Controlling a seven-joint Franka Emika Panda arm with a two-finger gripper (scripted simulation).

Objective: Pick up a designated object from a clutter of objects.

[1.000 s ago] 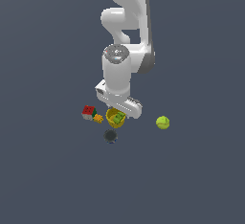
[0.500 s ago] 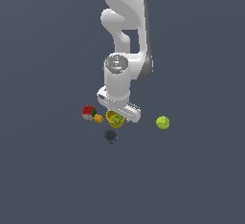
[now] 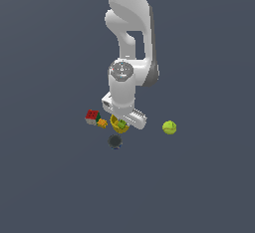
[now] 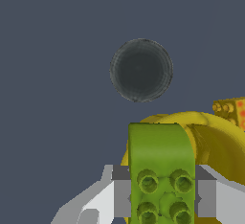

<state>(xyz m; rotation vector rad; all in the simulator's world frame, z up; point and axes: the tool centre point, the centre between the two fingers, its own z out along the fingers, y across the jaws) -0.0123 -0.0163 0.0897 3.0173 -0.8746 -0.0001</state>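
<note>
Both fingers [image 4: 122, 196] I see clamped on the green block [image 4: 161, 173], one pad per side, studs facing the wrist camera. Block sits above the yellow cup [image 4: 215, 141]; dark disc [image 4: 141, 70] lies apart on the worktop [image 4: 48, 50].

Green block [image 4: 161, 170] glossy studded plastic; yellow cup [image 4: 215, 139] smooth, shiny; disc [image 4: 141, 70] matt.

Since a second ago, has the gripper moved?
Yes. In the exterior view the gripper has dropped toward the yellow cup, while the yellow-green ball stays put. It now straddles the green block.
</note>
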